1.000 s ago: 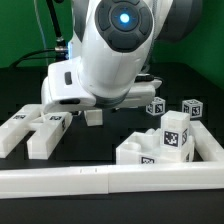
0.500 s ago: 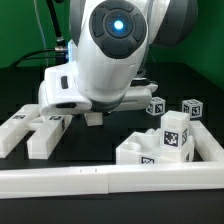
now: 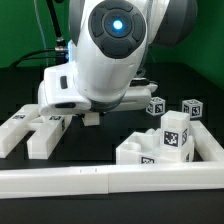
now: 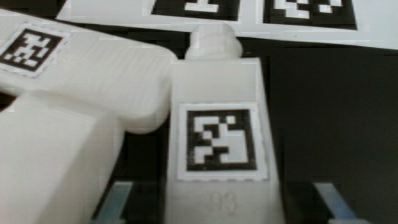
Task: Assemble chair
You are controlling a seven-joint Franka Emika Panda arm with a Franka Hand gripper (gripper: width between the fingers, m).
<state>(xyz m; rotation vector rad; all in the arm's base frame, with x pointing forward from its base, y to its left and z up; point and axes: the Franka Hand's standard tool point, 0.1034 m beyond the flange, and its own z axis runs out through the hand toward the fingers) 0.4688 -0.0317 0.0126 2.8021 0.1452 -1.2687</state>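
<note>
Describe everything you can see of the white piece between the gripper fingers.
The chair post is a long, blocky, matte-white plastic bar with a stubby peg at one end and a square black-and-white tag on its upper face. It lies flat, apparently touching a larger white chair piece. The gripper straddles its tagged end; the fingers have closed on it.

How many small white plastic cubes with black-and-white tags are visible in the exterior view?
2. One small white tagged cube sits beside the white robot arm; the other cube is further to the exterior view's right. The arm may hide more.
</note>
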